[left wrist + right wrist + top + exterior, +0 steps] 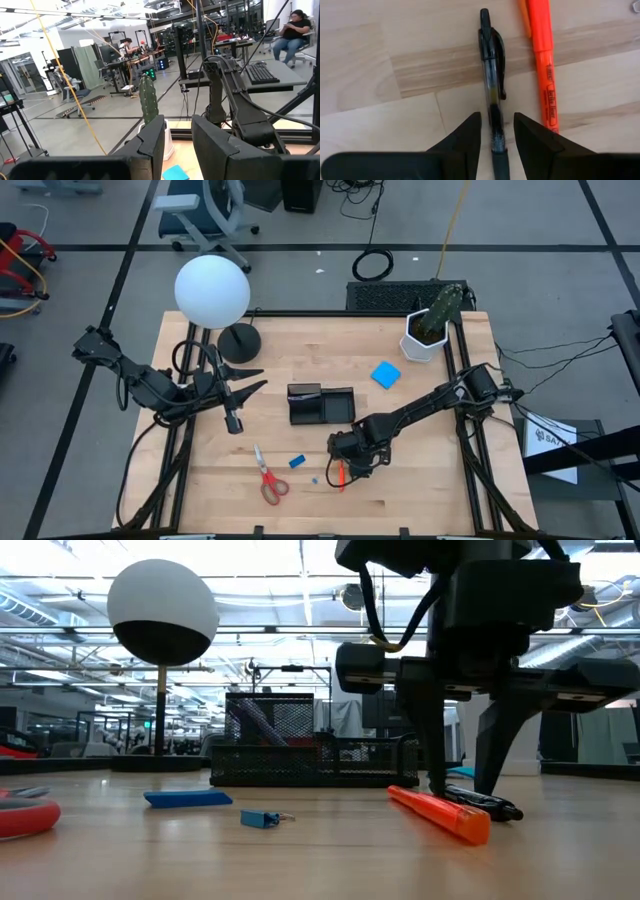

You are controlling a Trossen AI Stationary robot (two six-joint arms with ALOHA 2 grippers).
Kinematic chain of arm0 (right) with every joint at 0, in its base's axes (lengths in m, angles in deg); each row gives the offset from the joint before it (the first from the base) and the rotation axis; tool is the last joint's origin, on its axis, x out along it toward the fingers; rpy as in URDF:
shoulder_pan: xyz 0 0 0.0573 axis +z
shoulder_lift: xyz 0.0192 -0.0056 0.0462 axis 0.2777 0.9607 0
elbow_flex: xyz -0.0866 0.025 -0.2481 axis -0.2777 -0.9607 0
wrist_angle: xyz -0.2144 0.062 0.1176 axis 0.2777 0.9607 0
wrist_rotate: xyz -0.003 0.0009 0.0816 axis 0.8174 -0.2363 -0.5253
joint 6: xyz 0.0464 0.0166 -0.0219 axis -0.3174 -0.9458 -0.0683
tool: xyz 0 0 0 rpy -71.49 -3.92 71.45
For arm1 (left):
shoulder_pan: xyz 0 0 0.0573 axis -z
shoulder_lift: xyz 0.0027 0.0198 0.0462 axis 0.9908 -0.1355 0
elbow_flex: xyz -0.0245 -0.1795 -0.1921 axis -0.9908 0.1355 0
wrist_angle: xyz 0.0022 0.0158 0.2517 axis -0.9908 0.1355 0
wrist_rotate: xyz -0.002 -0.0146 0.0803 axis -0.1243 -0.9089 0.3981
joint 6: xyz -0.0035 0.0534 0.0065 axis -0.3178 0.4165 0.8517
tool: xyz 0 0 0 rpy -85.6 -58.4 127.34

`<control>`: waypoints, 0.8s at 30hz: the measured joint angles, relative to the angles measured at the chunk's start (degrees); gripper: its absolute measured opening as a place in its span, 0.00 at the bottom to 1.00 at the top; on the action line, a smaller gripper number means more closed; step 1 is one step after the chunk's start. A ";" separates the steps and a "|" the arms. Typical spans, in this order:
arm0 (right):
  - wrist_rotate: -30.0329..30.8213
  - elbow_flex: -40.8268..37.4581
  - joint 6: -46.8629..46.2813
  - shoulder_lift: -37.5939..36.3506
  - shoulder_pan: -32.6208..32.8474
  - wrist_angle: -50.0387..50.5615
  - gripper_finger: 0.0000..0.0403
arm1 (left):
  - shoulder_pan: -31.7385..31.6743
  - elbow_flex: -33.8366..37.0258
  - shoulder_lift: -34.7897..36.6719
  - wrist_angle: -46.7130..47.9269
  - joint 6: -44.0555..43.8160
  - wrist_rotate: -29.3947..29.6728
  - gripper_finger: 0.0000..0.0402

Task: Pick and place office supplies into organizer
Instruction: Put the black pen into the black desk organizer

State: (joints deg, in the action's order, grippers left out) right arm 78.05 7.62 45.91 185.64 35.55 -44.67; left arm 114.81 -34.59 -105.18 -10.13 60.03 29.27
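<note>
Tabletop [420,490] edge near right gripper [496,131]

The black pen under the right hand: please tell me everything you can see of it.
The black pen is a slim click pen with a clear barrel, a black clip and a dark grip. It lies flat on the wooden table, beside an orange pen and apart from it. The right hand straddles its grip end, fingers on either side, not visibly clamped.

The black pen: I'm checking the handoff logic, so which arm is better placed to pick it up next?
The right. The right gripper is down at the table with its open fingers on either side of the black pen, beside the orange pen. The left gripper hovers far off near the lamp base.
</note>
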 joint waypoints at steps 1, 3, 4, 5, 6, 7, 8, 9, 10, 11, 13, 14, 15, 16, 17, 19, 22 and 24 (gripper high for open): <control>-0.29 0.04 -0.30 -0.02 -0.06 -0.01 0.28 | 0.00 0.01 0.00 -0.02 -0.01 -0.01 0.26; -0.20 0.64 -0.93 -0.09 -0.07 0.53 0.26 | 0.00 0.00 0.00 -0.02 0.00 0.00 0.26; -0.16 1.03 -1.30 -0.04 -0.05 0.97 0.25 | 0.00 0.00 0.00 -0.02 0.00 -0.02 0.26; -0.20 1.44 -1.56 0.00 -0.05 1.35 0.23 | 0.00 0.00 0.00 -0.02 0.00 -0.02 0.26; -0.28 1.80 -1.76 0.00 -0.05 1.73 0.20 | 0.00 0.00 0.02 -0.02 0.00 0.00 0.26; -0.32 2.26 -1.83 0.04 -0.04 2.28 0.18 | 0.00 0.00 0.00 -0.02 0.00 -0.02 0.26; -0.39 2.62 -1.82 0.06 -0.03 2.70 0.15 | 0.00 0.00 0.02 -0.02 0.00 -0.01 0.26; -0.41 2.93 -1.73 0.11 -0.01 3.03 0.12 | 0.00 0.00 0.00 -0.02 0.00 -0.01 0.26; -0.42 3.19 -1.65 0.14 0.01 3.10 0.08 | 0.00 0.00 0.00 -0.02 0.00 -0.02 0.26; -0.44 3.37 -1.61 0.16 0.01 3.01 0.06 | 0.00 0.00 0.00 -0.02 0.00 -0.02 0.26; -0.44 3.67 -1.58 0.22 0.01 2.65 0.04 | 0.00 0.00 0.00 -0.02 0.00 -0.01 0.26; -0.44 3.73 -1.60 0.24 0.01 2.50 0.04 | 0.00 0.00 0.00 -0.02 0.00 -0.02 0.26; -0.46 3.73 -1.72 0.24 -0.05 2.34 0.04 | 0.00 0.01 0.00 -0.02 0.00 -0.02 0.26; -0.49 3.73 -2.14 0.26 -0.07 2.25 0.05 | 0.00 0.00 0.00 -0.02 0.00 -0.02 0.26; -0.51 3.73 -2.60 0.26 -0.07 2.25 0.05 | 0.00 0.00 0.00 -0.02 0.00 -0.01 0.26; -0.43 3.78 -2.87 0.26 -0.07 2.47 0.04 | 0.00 0.00 0.00 -0.02 0.00 -0.02 0.26; -0.25 3.84 -4.23 0.26 -0.07 2.90 0.04 | 0.00 0.00 0.00 -0.02 0.00 -0.02 0.26; -0.21 4.09 -5.46 0.26 -0.07 3.41 0.04 | 0.00 0.00 0.00 -0.02 0.00 -0.01 0.26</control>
State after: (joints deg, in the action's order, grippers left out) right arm 77.84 11.70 40.45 185.90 35.48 -41.25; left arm 114.81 -34.59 -105.18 -10.16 60.03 29.26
